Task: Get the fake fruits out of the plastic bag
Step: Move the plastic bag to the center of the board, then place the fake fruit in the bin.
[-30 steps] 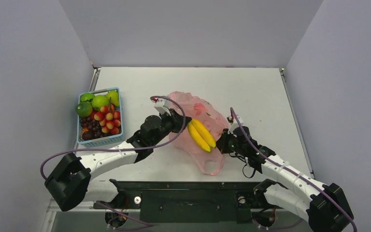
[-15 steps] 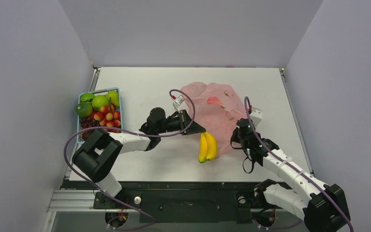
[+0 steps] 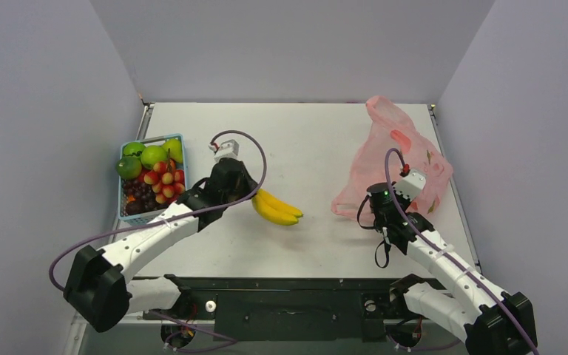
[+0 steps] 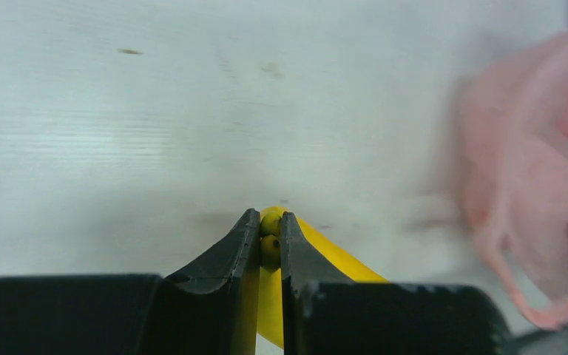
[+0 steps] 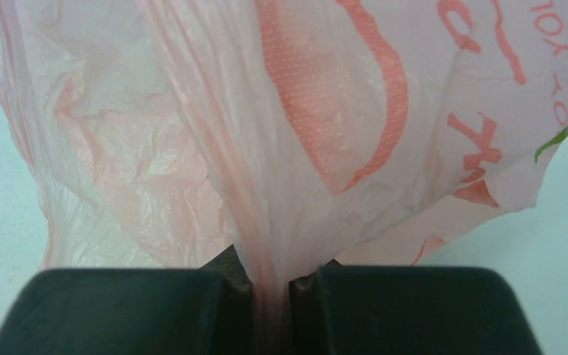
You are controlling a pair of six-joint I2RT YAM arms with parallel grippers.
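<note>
The right claw [image 5: 270, 279] pinches a fold of the pink plastic bag [image 3: 399, 155]. The bag sticks up big and crinkly at the right side of the white table [image 3: 318, 133]. At the left side sits a light-blue basket [image 3: 150, 217] full of fruits. In it are a green apple [image 3: 154, 155] and a bunch of little red-yellow balls [image 3: 164, 183]. The left claw [image 4: 266, 225] is squeezed on the end of the yellow bananas [image 3: 276, 211]. The bananas are out of the bag, in the middle of the table. They are nearer to the bag than to the basket.
</note>
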